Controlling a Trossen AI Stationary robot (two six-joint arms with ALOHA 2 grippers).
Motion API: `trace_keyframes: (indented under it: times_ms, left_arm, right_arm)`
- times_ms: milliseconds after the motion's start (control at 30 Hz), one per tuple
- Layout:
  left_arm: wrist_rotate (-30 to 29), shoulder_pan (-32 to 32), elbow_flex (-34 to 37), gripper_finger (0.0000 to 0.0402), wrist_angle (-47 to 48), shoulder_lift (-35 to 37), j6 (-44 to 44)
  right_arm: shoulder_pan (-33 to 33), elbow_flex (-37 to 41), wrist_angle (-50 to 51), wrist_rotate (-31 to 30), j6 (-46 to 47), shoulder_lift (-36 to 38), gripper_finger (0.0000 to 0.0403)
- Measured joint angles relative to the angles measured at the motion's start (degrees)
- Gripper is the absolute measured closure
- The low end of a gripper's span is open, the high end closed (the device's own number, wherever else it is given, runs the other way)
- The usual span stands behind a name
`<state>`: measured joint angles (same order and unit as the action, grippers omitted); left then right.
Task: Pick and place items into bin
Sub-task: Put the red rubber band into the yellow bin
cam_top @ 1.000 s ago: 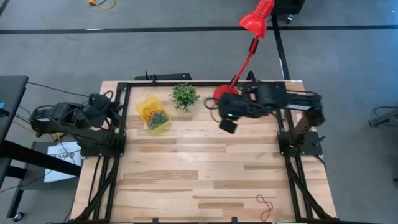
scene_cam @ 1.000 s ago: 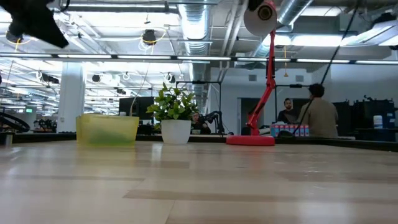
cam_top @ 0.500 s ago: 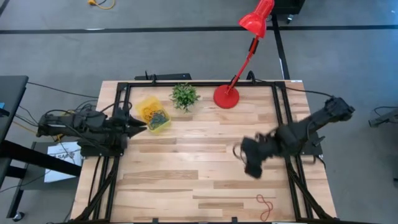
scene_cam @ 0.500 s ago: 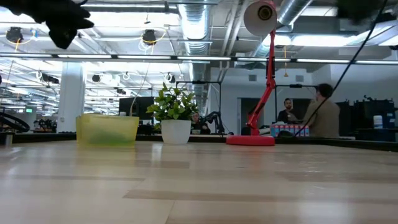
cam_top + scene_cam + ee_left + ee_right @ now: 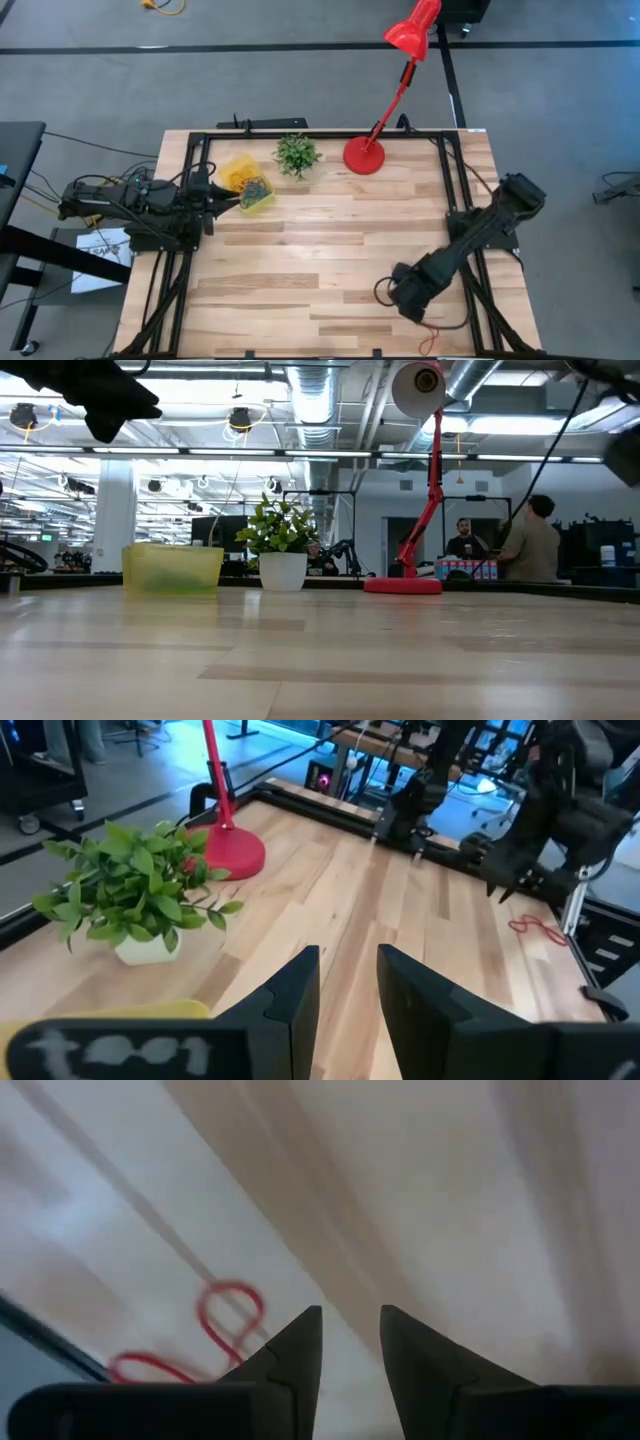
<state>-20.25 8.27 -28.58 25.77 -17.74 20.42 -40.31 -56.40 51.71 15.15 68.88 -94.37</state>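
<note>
From above, the bin [image 5: 246, 183] is seen near the table's [image 5: 320, 250] far left corner, with a tangle of bands [image 5: 250, 187] piled inside it. The left claw [image 5: 232, 201] is held just at the bin's near edge, nothing carried in it. A plant [image 5: 297, 154] is stood just beside the bin, and a red lamp [image 5: 364, 155] beyond that. The right claw [image 5: 412, 305] is found low over the near right part of the table, close to a red band [image 5: 428, 340] lying at the near edge; only the upper end of that band is covered by the arm.

At table height, the bin [image 5: 172, 568] is seen at the far left, the plant [image 5: 280, 545] beside it, the lamp [image 5: 404, 584] base further right. A dark claw [image 5: 105, 405] is hung above the bin. People are seen in the room behind.

From the left wrist, the fingers [image 5: 296, 995] are seen a little apart, with nothing between them. The plant [image 5: 135, 892], the lamp [image 5: 225, 848] and the other arm are seen across the table, with the red band [image 5: 538, 929] far off.

From the right wrist, the fingers [image 5: 300, 1345] are seen a little apart and empty, just above the wood. The red band [image 5: 222, 1320] is lying flat on the table close in front of them, untouched.
</note>
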Motion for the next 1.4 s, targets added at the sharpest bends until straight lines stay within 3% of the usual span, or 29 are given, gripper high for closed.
trace_keyframes:
  times_ms: [167, 333, 667, 933, 1167, 1300, 1400]
  left_arm:
    - [0.0, 0.0, 0.0, 0.031, -0.1, 0.0, 0.2]
    - [0.0, 0.0, 0.0, 0.031, -0.1, 0.0, 0.2]
    - [0.0, 0.0, 0.0, 0.031, 0.0, 0.0, 0.1]
    - [0.0, 0.0, 0.0, 0.031, 0.5, 0.0, 0.1]
    - [0.0, 0.0, 0.0, 0.031, 0.9, 0.0, 0.3]
    - [0.0, 0.0, 0.0, 0.031, 1.0, 0.0, 0.3]
    - [0.4, 0.0, 0.0, 0.031, 1.1, 0.0, 1.2]
  right_arm:
    - [-2.4, 0.0, -6.2, 5.7, 4.1, -3.7, 0.0305]
    - [-5.7, -0.1, -16.7, 4.5, 13.1, -3.8, 0.0305]
    - [-12.7, -0.1, -16.2, 3.5, 31.3, -4.4, 0.0305]
    - [-14.1, -0.1, -11.3, -1.8, 32.2, -4.4, 0.0305]
    - [-14.1, -0.1, -13.6, -4.0, 30.8, -4.4, 0.0305]
    - [-14.4, -0.1, -12.8, -3.6, 29.3, -6.4, 0.0305]
    - [-14.2, -0.4, -14.1, 0.1, 27.3, -8.4, 0.0305]
